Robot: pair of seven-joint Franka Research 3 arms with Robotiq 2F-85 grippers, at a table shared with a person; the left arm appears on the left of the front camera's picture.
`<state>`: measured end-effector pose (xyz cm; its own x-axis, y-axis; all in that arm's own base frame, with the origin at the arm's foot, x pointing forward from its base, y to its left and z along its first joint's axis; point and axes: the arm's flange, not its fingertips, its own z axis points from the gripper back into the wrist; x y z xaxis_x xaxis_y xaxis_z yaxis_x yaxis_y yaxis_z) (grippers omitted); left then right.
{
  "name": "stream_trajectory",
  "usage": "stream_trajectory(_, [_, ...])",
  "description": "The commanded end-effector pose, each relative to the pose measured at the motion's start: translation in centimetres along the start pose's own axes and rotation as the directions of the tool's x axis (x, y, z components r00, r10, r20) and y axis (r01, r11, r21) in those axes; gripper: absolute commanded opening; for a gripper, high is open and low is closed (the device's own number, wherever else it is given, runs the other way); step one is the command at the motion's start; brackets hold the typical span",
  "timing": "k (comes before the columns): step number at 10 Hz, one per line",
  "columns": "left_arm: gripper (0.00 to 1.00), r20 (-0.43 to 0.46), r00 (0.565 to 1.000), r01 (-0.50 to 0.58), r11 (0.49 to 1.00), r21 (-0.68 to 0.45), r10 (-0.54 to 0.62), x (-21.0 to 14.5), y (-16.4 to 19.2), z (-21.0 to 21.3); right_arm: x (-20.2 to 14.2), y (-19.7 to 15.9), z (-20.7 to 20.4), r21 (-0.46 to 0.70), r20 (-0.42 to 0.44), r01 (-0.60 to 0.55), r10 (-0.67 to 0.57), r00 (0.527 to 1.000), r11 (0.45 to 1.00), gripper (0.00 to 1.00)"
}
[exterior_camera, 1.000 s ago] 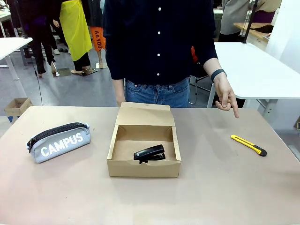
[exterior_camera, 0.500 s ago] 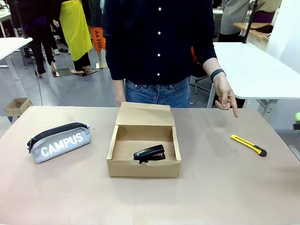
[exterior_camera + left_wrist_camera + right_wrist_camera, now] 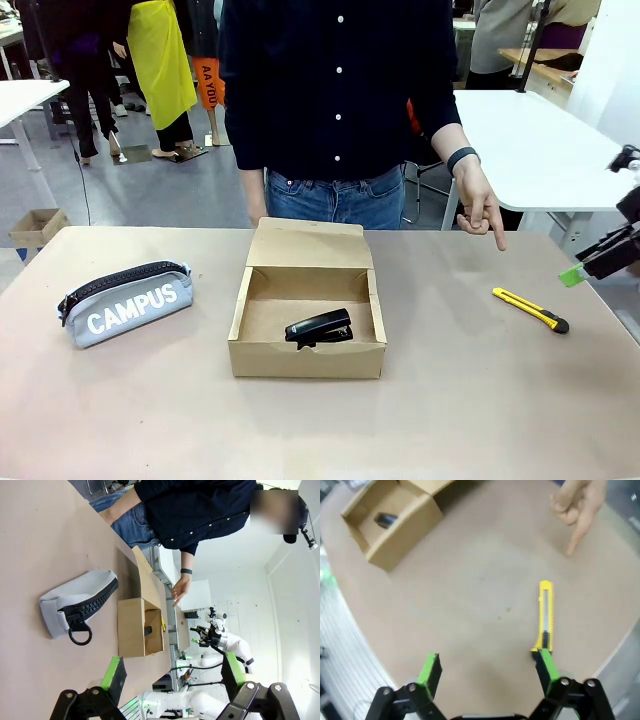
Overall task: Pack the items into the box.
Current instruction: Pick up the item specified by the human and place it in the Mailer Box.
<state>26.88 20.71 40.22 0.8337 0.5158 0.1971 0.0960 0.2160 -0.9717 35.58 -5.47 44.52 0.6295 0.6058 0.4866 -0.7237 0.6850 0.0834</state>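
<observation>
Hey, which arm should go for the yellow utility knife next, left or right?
Right. Its open gripper hovers near the utility knife, which lies on the table's right side. The left gripper sits beyond the CAMPUS pouch, with the box between it and the knife.

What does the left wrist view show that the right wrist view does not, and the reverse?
Left wrist view adds: the grey fabric zip pouch with its black ring pull, the person's dark buttoned shirt, and the open left claw.
Right wrist view adds: the open right claw up close, and the slim yellow utility knife seen full length, its black end beside one green pad.
Shared: the open brown cardboard box, the small black stapler inside it, the person's pointing hand, and the knife.
</observation>
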Motion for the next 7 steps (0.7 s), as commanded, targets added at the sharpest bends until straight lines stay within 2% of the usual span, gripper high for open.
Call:
stream_trajectory(1, [1.00,0.012,1.000,0.022,0.999,-0.027,-0.021,-0.2,-0.1,-0.1,-2.0,1.3,-0.5,-0.201,-0.027,-0.223,0.223,0.975,0.954,1.00])
stream_trajectory(2, [1.00,0.012,1.000,0.022,0.999,-0.027,-0.021,-0.2,-0.1,-0.1,-1.8,1.7,-0.4,-0.270,-0.023,-0.203,0.205,0.979,0.941,1.00])
stream_trajectory(3, [1.00,0.012,1.000,0.022,0.999,-0.027,-0.021,-0.2,-0.1,-0.1,-1.5,1.7,-0.1,-0.338,-0.020,-0.086,0.085,0.996,0.937,1.00])
stream_trajectory(4, [1.00,0.012,1.000,0.022,0.999,-0.027,-0.021,-0.2,-0.1,-0.1,1.5,-0.5,1.0,-0.162,-0.060,-0.205,0.197,0.978,0.965,1.00])
stream_trajectory(5, [1.00,0.012,1.000,0.022,0.999,-0.027,-0.021,-0.2,-0.1,-0.1,1.5,-0.5,1.0,-0.162,-0.060,-0.205,0.197,0.978,0.965,1.00])
stream_trajectory(6, [1.00,0.012,1.000,0.022,0.999,-0.027,-0.021,-0.2,-0.1,-0.1,1.8,-1.2,1.9,-0.246,-0.057,-0.197,0.189,0.980,0.949,1.00])
stream_trajectory(7, [1.00,0.012,1.000,0.022,0.999,-0.027,-0.021,-0.2,-0.1,-0.1,2.1,-1.5,1.4,-0.217,-0.089,-0.251,0.237,0.967,0.943,1.00])
